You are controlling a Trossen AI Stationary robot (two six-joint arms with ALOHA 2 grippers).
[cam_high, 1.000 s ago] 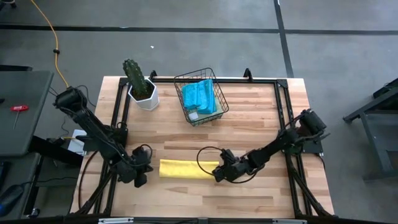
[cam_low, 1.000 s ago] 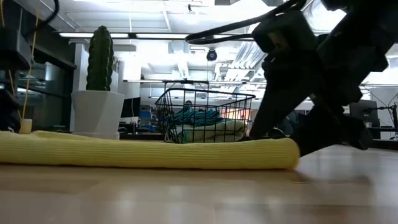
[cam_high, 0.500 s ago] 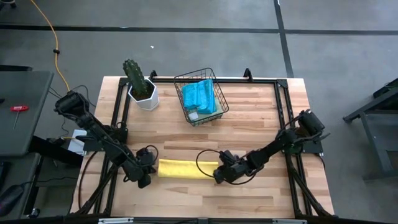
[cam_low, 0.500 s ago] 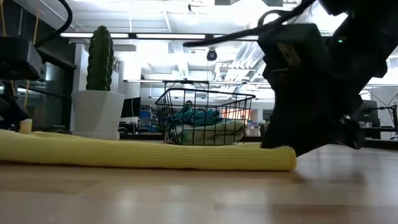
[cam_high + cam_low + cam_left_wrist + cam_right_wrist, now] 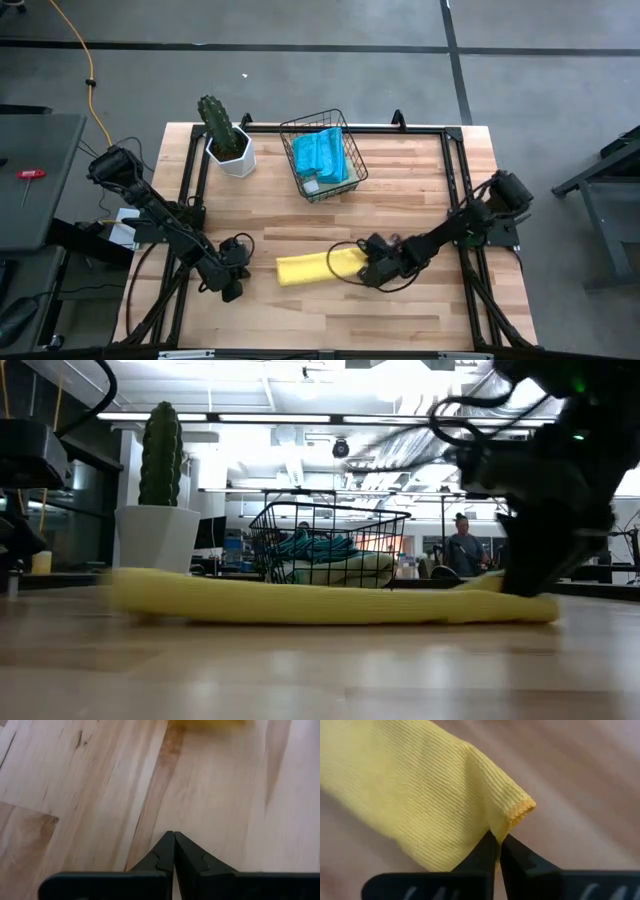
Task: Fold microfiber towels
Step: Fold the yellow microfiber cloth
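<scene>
Lying folded into a long strip on the pale wooden plank tabletop (image 5: pixel 420 190), the soft yellow ribbed microfiber towel (image 5: pixel 318 266) sits toward the front middle of the table. The right gripper (image 5: pixel 368 268) is down at the towel's right end, and in its wrist view the two dark fingers (image 5: pixel 490 851) are pinched tight on the cloth's hemmed corner. The left gripper (image 5: pixel 233 283) is just off the towel's left end, apart from it, fingers pressed together on nothing, only bare wood under it, with a blur of yellow at the far edge of its wrist view.

Further back, a black wire basket (image 5: pixel 322 155) holds crumpled teal-blue cloths (image 5: pixel 320 152), plus a pale one showing in the low view. Beside it at the back left there's a green cactus in a white faceted pot (image 5: pixel 228 137).

The table stands on a grey concrete floor (image 5: pixel 300 70) with dark lines across it. The low view looks into a big open workshop with bright ceiling lights, and a person (image 5: pixel 462 548) stands way off in the background.
</scene>
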